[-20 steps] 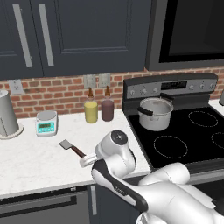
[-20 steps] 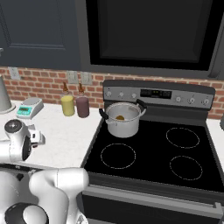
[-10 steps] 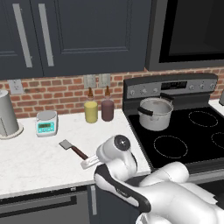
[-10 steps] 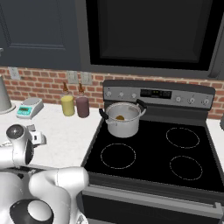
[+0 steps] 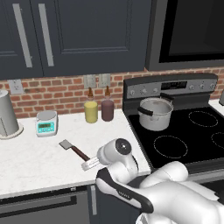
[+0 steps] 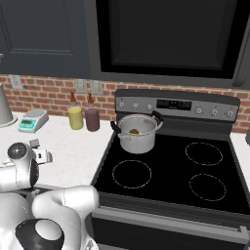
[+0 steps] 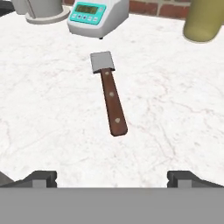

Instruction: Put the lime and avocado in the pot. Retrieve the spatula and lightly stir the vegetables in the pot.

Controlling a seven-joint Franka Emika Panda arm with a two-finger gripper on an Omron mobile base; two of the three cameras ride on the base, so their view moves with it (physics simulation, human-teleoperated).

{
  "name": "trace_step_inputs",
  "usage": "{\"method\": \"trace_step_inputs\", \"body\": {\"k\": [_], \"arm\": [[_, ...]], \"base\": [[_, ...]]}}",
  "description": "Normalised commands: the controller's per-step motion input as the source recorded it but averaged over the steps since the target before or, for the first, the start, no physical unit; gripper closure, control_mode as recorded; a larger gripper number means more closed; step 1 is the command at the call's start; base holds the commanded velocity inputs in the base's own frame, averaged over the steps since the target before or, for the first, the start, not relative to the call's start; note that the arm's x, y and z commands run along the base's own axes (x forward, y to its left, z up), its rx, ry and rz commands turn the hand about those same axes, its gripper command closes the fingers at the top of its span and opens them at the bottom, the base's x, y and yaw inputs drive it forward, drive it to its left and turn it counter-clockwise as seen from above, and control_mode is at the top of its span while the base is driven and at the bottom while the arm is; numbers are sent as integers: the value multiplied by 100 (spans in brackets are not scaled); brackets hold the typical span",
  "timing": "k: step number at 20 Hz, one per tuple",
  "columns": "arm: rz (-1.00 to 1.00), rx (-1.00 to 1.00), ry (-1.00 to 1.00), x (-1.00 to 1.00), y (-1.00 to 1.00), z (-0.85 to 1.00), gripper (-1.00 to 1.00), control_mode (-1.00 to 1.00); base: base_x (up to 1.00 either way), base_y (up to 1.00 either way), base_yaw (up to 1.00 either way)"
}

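The spatula (image 7: 109,94) lies flat on the white marble counter, grey blade pointing away and brown handle toward me; it also appears as the spatula (image 5: 73,149) left of the stove. My gripper (image 7: 112,179) is open wide just short of the handle's end, nothing between its fingers, and it hovers low over the counter as the gripper (image 5: 89,164). The steel pot (image 6: 136,133) stands on the stove's back left burner, with the brown avocado (image 6: 134,131) showing inside. The lime is hidden.
A white kitchen scale (image 7: 97,16) sits beyond the spatula's blade, a yellow bottle (image 5: 91,109) and a dark red bottle (image 5: 107,108) by the brick wall. A tall grey cylinder container (image 5: 8,114) stands far left. The black stove (image 5: 183,140) is to the right.
The hand has dropped a little lower and edged back from the spatula's handle. The spatula and pot have not moved.
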Motion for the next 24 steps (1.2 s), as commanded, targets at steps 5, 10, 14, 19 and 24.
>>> {"method": "trace_step_inputs", "body": {"k": [5,10,14,19,24], "arm": [[0,0,0,20,6,-16,-100,-100],[0,0,0,21,11,-19,-100,-100],[0,0,0,3,0,-2,-100,-100],[1,0,0,0,0,-3,-100,-100],[0,0,0,1,0,-4,-100,-100]], "base": [[0,0,0],[0,0,0],[0,0,0],[0,0,0],[0,0,0]]}}
